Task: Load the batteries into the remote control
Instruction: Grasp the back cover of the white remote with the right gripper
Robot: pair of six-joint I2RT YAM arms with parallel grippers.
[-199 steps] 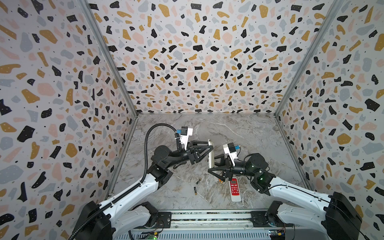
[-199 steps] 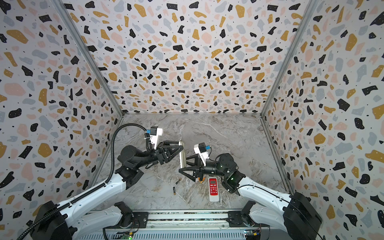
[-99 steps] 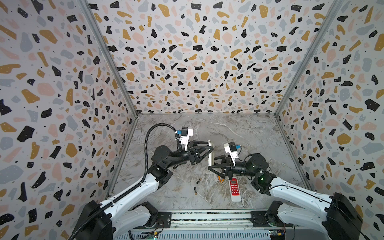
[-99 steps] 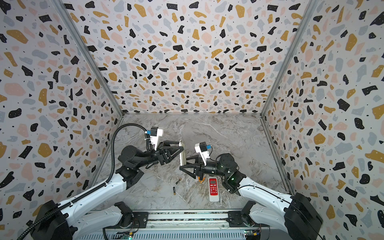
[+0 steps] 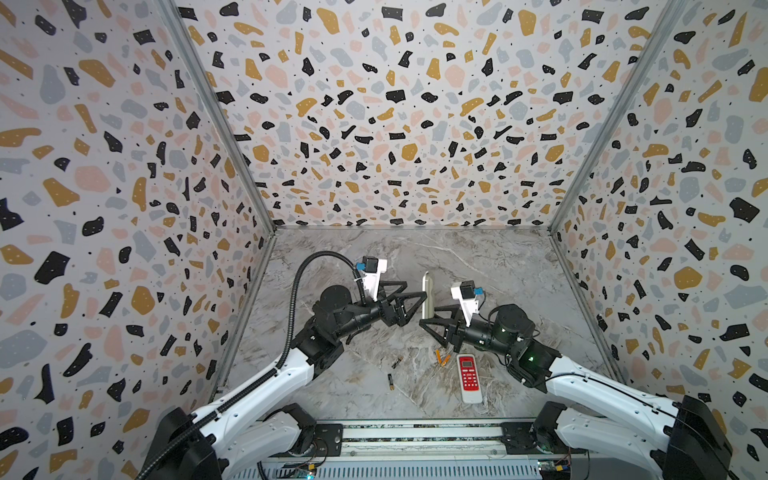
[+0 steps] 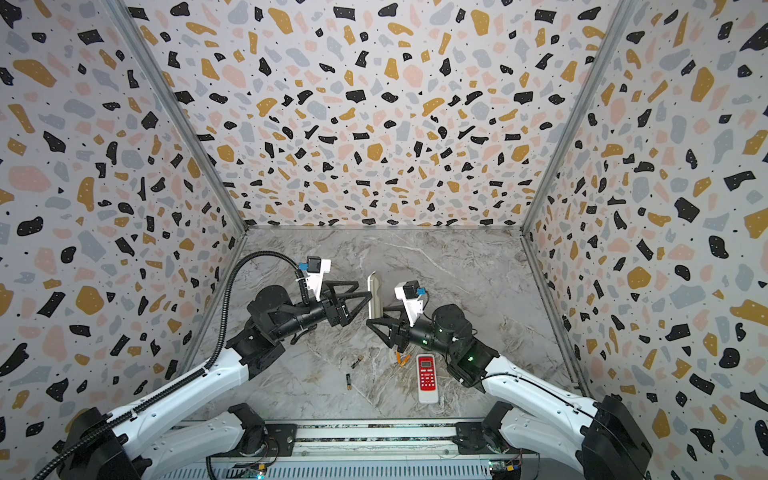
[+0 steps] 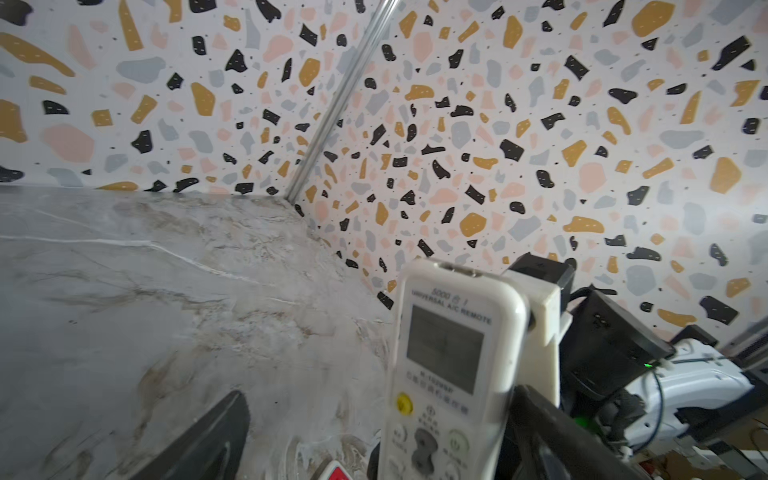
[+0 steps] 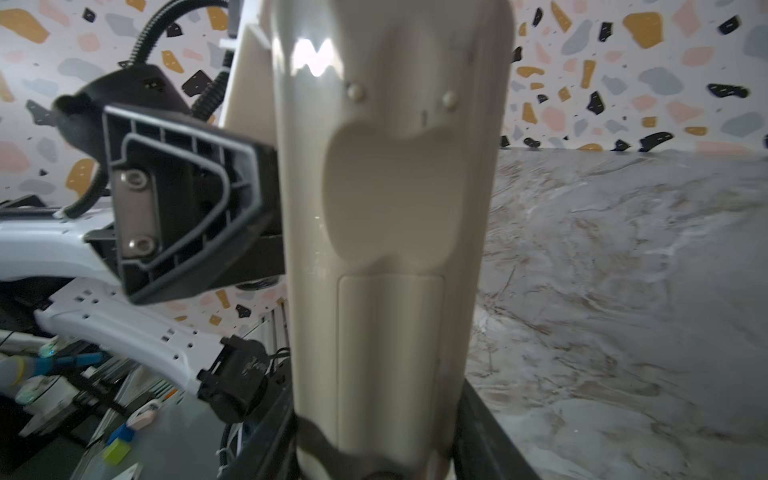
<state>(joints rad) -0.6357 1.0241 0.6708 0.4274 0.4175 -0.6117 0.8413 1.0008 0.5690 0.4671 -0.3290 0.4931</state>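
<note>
1. While the right hand [image 5: 428, 314] alone clamps the lower end of the upright cream remote [image 5: 428, 291], the left hand [image 5: 415, 289] stands released beside it; a weak pinch could let it tip.
2. Its battery cover [image 8: 390, 353] looks shut; prying may twist the remote loose.
3. The batteries [image 5: 390, 381] lie on the counter [image 5: 498, 270] near a red remote [image 5: 468, 376], and could roll when nudged.

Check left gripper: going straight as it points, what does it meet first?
The cream remote, stood upright in the right gripper. It sits just ahead of the left gripper, between its open fingers; exact gap unclear.
</note>
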